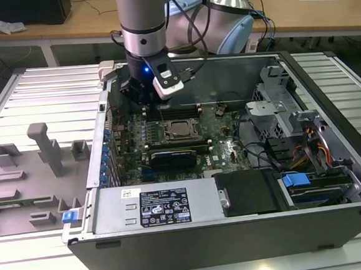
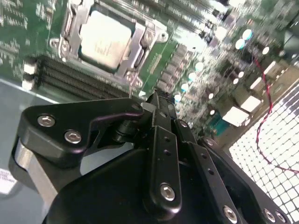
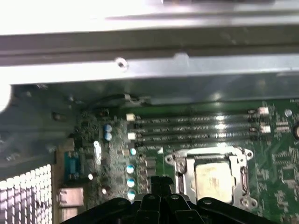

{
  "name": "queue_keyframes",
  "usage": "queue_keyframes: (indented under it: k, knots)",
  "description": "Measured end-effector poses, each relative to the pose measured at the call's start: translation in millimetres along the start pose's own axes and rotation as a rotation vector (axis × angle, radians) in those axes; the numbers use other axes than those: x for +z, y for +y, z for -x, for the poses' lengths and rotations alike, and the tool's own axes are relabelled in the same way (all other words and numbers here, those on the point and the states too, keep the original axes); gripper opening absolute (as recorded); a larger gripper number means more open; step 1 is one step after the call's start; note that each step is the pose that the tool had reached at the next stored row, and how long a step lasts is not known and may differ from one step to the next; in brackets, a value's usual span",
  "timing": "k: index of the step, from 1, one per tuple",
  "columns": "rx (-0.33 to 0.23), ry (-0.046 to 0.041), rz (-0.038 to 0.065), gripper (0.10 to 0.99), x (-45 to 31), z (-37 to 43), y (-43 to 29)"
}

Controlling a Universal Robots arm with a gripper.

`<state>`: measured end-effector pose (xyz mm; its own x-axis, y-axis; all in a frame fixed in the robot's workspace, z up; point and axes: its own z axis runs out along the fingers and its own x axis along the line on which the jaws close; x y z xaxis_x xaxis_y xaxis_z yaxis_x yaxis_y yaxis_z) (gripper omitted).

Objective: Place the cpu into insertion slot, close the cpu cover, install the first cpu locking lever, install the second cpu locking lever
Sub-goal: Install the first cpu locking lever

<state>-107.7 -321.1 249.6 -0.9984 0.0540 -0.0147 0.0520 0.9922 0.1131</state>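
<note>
In the exterior view, a grey tray (image 1: 22,191) of fixture blocks lies at the left beside an open computer case (image 1: 239,246). The case's front power supply (image 1: 114,209) bears a black label (image 1: 167,208) too small to read. The gripper (image 1: 142,103) hangs inside the case near its rear wall, over the left of the motherboard (image 1: 225,147), jaws pressed together on nothing and with open room below. To its right the cpu (image 1: 181,129) sits in its socket mid-board with the cover (image 2: 136,46) flat around it, apart from the gripper.
</note>
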Motion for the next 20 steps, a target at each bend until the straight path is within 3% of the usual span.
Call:
queue_keyframes:
  k: [1, 3, 4, 6, 9, 11, 12, 15, 18, 20]
  knots:
    - [0.0, 0.0003, 0.01, 0.106, -0.2, -0.3, 0.0]
    - [0.0, 0.0005, 0.02, 0.106, -0.8, -0.5, 0.0]
    - [0.001, 0.0007, 0.036, 0.106, -1.4, -0.8, 0.1]
    - [0.001, 0.0011, 0.053, 0.106, -1.7, -1.0, 0.1]
    - [0.002, 0.0018, 0.091, 0.106, -2.4, -1.3, 0.2]
    - [0.002, 0.002, 0.107, 0.106, -2.7, -1.5, 0.2]
    - [0.002, 0.002, 0.113, 0.106, -2.7, -1.5, 0.2]
    - [0.002, 0.0019, 0.113, 0.106, -2.7, -1.0, 0.2]
    - [0.002, 0.0018, 0.113, 0.106, -2.6, 5.7, 0.6]
    - [0.002, 0.0018, 0.113, 0.106, -2.4, 14.8, 1.1]
